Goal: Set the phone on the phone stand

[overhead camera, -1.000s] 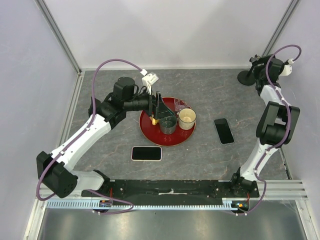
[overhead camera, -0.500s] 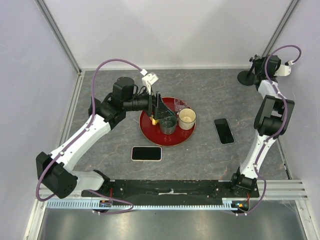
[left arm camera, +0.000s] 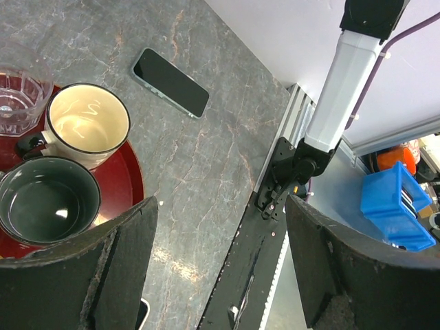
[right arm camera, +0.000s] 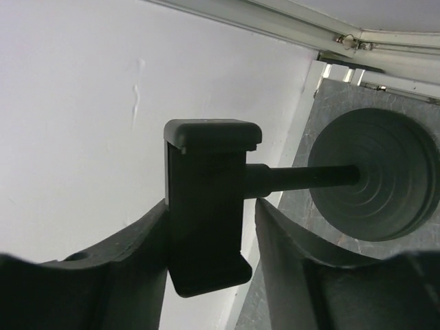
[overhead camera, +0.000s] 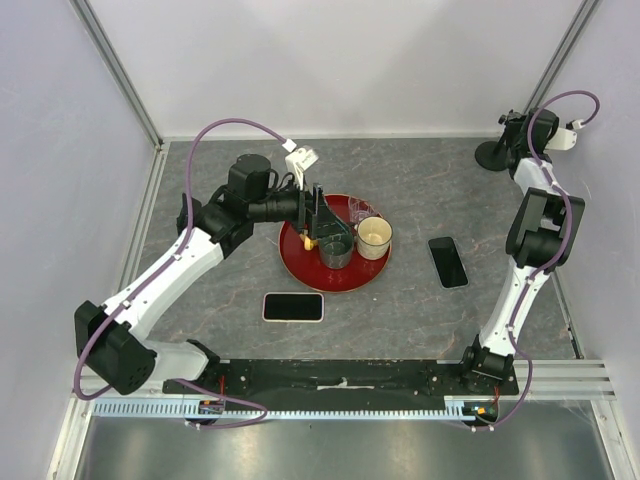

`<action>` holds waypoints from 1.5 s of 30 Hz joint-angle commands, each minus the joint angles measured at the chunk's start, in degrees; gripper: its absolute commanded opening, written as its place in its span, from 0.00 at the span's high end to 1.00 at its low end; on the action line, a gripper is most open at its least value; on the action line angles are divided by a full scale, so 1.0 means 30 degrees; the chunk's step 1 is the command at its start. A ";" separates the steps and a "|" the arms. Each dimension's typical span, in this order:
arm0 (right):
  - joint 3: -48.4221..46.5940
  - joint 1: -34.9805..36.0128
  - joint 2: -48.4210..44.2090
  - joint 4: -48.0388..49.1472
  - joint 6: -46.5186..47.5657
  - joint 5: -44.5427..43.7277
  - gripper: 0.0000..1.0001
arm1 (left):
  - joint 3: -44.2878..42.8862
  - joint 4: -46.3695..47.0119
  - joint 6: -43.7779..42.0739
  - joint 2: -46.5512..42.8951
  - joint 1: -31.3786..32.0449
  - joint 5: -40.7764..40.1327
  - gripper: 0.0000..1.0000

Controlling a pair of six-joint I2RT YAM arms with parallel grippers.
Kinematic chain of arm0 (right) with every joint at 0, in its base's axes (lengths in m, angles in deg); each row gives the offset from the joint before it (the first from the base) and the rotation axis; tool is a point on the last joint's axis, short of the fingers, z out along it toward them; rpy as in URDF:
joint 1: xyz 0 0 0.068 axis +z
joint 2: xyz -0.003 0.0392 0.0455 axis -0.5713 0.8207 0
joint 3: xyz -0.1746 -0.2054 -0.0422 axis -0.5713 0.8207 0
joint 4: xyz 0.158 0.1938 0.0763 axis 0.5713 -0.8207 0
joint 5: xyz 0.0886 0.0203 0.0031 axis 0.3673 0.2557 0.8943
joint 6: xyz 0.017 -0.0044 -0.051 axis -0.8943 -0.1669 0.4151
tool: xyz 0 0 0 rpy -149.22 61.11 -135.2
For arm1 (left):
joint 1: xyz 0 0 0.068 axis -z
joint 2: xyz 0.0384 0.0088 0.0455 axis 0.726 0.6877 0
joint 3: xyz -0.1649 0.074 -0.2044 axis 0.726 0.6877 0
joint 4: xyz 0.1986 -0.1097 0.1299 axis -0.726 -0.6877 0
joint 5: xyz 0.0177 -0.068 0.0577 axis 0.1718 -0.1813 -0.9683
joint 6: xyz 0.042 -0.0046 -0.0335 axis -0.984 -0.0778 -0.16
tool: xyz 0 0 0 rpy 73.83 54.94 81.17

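The black phone stand (overhead camera: 491, 155) stands in the back right corner. In the right wrist view its round base (right arm camera: 375, 175) and stem carry a clamp holder (right arm camera: 206, 172). My right gripper (overhead camera: 520, 135) is open, its fingers on either side of the holder (right arm camera: 213, 230); the left finger touches it and the right one is a small gap away. A dark phone (overhead camera: 448, 262) lies flat on the table right of the tray and also shows in the left wrist view (left arm camera: 170, 82). A second phone (overhead camera: 293, 307) with a pale rim lies at the front middle. My left gripper (overhead camera: 318, 215) hovers open and empty over the tray (left arm camera: 220, 261).
A red round tray (overhead camera: 300, 262) holds a cream mug (left arm camera: 86, 124), a dark cup (left arm camera: 45, 201) and a clear glass (left arm camera: 17, 89). White walls and metal rails close in the back and the sides. The black base rail (left arm camera: 275, 227) runs along the front edge.
My right arm has folded a little further back toward the corner, bringing the gripper closer around the stand's holder. The left arm and both phones have not moved.
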 commanded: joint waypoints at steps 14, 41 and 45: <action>0.3895 0.0288 -0.4274 -0.0112 -0.0192 0.2079 0.99 | -0.0616 -0.0696 -0.0865 0.0180 -0.0040 -0.0534 0.20; 1.8519 0.8575 -1.6260 0.0827 -0.5374 -0.2633 1.00 | -0.0147 -0.0022 -0.0485 0.0268 -0.0011 -0.0534 0.21; 1.8404 0.9659 -1.7082 -0.0082 -0.5583 -0.4972 0.92 | -0.0118 -0.0051 -0.0573 0.0267 -0.0011 -0.0622 0.21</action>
